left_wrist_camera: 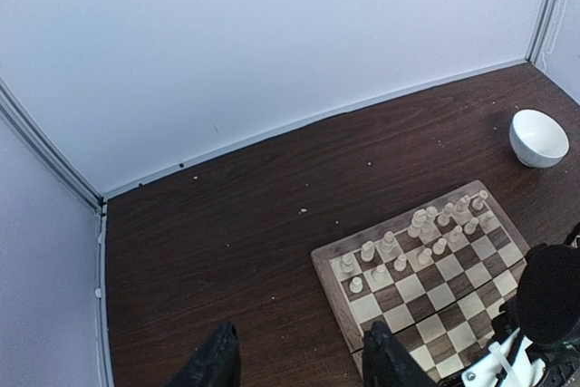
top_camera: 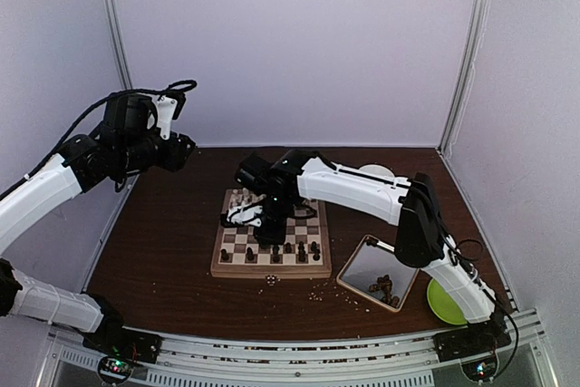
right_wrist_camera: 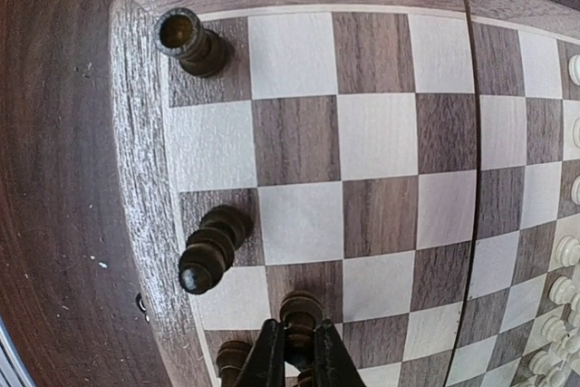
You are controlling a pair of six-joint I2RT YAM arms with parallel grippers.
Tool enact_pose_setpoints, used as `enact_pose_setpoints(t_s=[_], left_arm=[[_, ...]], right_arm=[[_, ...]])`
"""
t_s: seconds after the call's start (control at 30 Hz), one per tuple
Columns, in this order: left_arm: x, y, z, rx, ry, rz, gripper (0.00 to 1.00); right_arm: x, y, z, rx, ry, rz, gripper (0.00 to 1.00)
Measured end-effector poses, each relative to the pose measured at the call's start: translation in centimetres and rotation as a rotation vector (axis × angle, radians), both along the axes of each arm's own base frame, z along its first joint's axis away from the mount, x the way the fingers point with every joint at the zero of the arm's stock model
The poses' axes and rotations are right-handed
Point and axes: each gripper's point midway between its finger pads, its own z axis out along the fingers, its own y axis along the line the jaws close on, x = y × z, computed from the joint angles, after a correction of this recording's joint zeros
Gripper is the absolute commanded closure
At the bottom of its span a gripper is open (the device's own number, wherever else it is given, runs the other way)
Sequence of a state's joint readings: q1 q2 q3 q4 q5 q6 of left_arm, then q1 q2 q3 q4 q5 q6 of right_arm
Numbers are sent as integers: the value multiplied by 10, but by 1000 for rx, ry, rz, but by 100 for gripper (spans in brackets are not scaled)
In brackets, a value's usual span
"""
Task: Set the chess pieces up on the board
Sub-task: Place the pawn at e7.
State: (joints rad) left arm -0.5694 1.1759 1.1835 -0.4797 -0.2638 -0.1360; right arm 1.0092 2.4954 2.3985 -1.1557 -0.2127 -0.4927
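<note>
Fingers point(right_wrist_camera: 265, 367) of right arm pinch dark piece point(right_wrist_camera: 301, 308) near board point(right_wrist_camera: 145, 178) rim.

The board point(right_wrist_camera: 381, 133), cream and brown checks in a light wood rim, lies flat beneath the right gripper point(right_wrist_camera: 299, 333). One dark piece point(right_wrist_camera: 299, 307) sits nipped between its closed fingertips; other dark chess pieces point(right_wrist_camera: 210, 249) stand along the rim row to its left, cream pieces point(right_wrist_camera: 567, 249) far off to its right.

White bowl point(left_wrist_camera: 539, 138), metal tray point(top_camera: 366, 260), green plate point(top_camera: 442, 304)
</note>
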Motion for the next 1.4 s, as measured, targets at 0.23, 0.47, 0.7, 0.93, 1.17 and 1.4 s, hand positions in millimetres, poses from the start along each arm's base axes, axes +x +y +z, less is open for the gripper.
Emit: enact_pose_setpoints(t_s=[0.23, 0.47, 0.7, 0.93, 1.17, 1.4], left_arm=[[0, -1, 0, -3, 2, -9, 53], [-1, -2, 0, -5, 3, -13, 52], [-1, -4, 0, -8, 6, -20, 53], [-2, -5, -1, -12, 8, -29, 53], [-2, -5, -1, -8, 7, -32, 53], [-1, -6, -4, 2, 12, -37, 53]], right_arm=[[-1, 0, -2, -4, 2, 2, 92], [-1, 0, -4, -6, 4, 2, 91], [-1, 0, -9, -14, 8, 2, 86], [0, 1, -11, -14, 9, 1, 76], [1, 2, -5, -6, -1, -2, 73], [3, -1, 55, 76, -70, -7, 73]])
